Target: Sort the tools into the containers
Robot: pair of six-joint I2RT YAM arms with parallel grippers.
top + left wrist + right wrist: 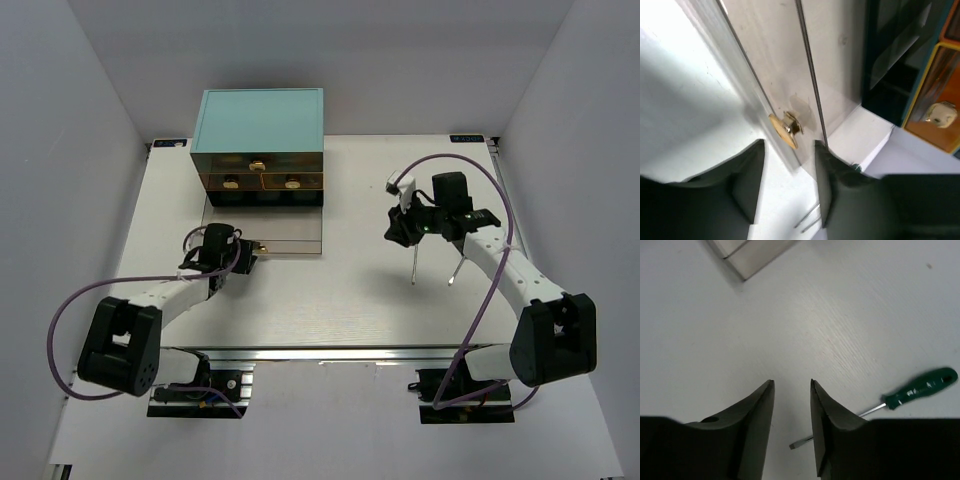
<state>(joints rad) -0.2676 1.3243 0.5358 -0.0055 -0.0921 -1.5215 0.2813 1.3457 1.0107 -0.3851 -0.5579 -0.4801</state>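
Right of centre in the top view, the right claw (791, 385) hangs over the white tabletop (350, 300), jaws partly apart and gripping nothing. Just below it in the frame lie a left screwdriver (413, 268) and a right screwdriver (456, 268), side by side. The right wrist view shows one green handle (927, 382) at its right edge. Left of centre, the left claw (788, 149) is open and empty, with the gold knob (785, 129) just past its tips. That knob fronts a drawer (290, 232) standing out from the teal-topped cabinet (262, 118) at upper left.
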